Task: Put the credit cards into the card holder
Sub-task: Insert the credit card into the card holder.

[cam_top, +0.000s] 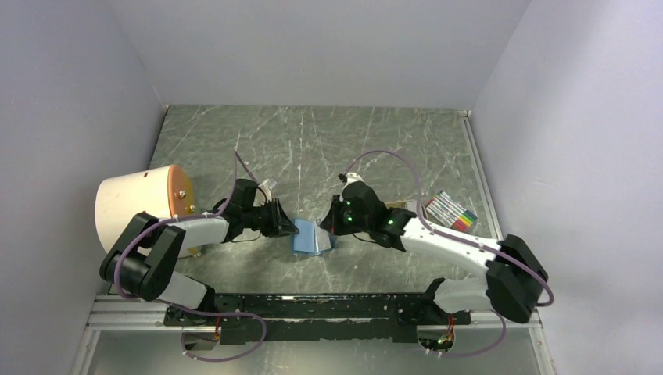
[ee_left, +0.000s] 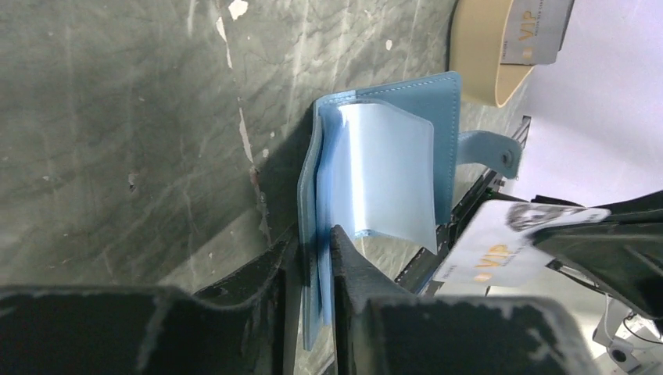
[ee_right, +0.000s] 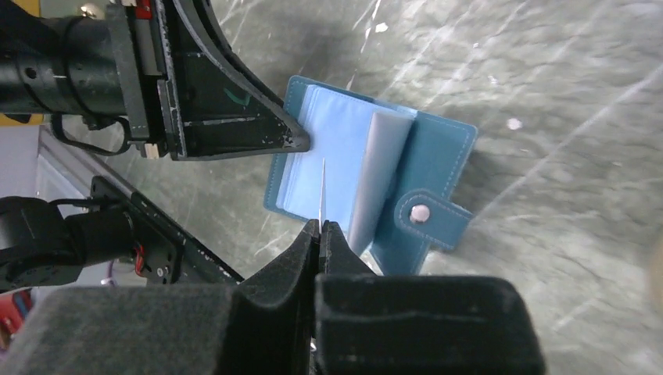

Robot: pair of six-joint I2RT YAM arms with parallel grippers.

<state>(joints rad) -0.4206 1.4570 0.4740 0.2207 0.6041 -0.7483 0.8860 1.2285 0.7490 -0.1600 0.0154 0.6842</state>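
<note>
The teal-blue card holder (cam_top: 313, 237) lies open on the table between both arms, its pale clear sleeves (ee_left: 391, 168) fanned up and its snap tab (ee_right: 422, 212) to the side. My left gripper (ee_left: 317, 258) is shut on the card holder's near edge (ee_left: 446, 101), pinching the cover and sleeves. My right gripper (ee_right: 320, 226) is shut on a pale credit card (ee_right: 321, 187), seen edge-on just above the open sleeves (ee_right: 336, 148). The left wrist view shows that card (ee_left: 500, 250) with "VIP" print, beside the holder. Another credit card (ee_left: 535, 31) lies in the tan tray.
The tan oval tray (ee_left: 481, 55) sits behind the right arm (cam_top: 438, 238). A pack of coloured markers (cam_top: 452, 209) lies at the right. A large cream drum-shaped object (cam_top: 137, 205) stands at the left, close to the left arm (cam_top: 195, 230). Grey walls enclose the table.
</note>
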